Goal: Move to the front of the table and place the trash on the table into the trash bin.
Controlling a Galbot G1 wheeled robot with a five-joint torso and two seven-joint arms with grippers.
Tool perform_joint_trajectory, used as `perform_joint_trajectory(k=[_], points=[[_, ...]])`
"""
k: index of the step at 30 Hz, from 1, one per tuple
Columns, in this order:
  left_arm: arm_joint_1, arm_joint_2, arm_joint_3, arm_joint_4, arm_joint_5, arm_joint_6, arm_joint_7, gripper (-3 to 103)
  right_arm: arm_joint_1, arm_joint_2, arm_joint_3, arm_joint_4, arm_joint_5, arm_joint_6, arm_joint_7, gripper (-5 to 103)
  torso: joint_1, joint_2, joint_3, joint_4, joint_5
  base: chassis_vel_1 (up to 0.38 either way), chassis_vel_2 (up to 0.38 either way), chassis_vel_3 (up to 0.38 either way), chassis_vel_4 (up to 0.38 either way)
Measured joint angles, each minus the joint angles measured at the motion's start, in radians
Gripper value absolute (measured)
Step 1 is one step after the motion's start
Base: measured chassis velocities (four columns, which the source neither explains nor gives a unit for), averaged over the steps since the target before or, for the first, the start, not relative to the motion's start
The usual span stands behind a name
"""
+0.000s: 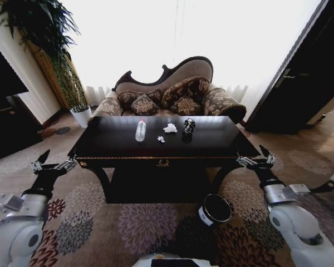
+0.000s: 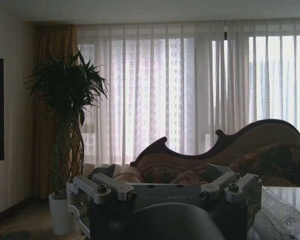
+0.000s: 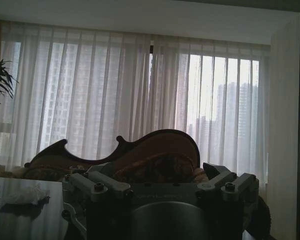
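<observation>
Head view, centre of the frame: the table [image 1: 222, 146], dark and glossy, with a gold ornament [image 1: 163, 163] at its front edge and a lower shelf beneath.

On the tabletop, in a loose row across the middle, we list the trash:
- clear plastic bottle [image 1: 140, 130], lying toward the left of the row; we also see it at the lower right of the left wrist view [image 2: 280, 212];
- white crumpled paper [image 1: 170, 128], just right of the bottle, with a smaller white scrap [image 1: 161, 139] in front of it, apart from both;
- dark crushed can [image 1: 188, 129], rightmost of the row, near the paper; we cannot tell whether it stands upright.

On the patterned carpet [image 1: 94, 217], lower centre-right of the frame and below the table's front right corner: the trash bin [image 1: 214, 210], black and round with a white label, tilted in our view.

At the left edge, level with the table's front left corner: our left gripper [image 1: 46, 161], fingers spread, holding nothing, apart from the table. At the right, level with the front right corner: our right gripper [image 1: 260, 156], fingers likewise spread and empty.

Behind the table: a sofa [image 1: 172, 92] with patterned cushions. Upper left: a tall plant [image 1: 50, 39] in a white pot [image 1: 82, 115].
</observation>
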Motion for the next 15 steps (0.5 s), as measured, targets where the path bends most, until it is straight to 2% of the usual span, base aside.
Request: perform_joint_trajectory(k=[9,15], points=[[0.011,-0.007,-0.007,-0.01,0.003,-0.001,0.002,100,0.0,-0.004,-0.003,0.008,0.019,0.015,0.01,100,-0.002,0.001,-0.001,-0.0001,0.0,-0.023,0.021,0.017,-0.02],[0.024,-0.011,-0.02,-0.019,0.003,-0.003,0.005,100,0.0,-0.004,0.002,0.013,0.02,-0.001,0.01,100,-0.002,0.001,0.0,-0.0001,0.0001,0.0,0.0,0.0,0.0]])
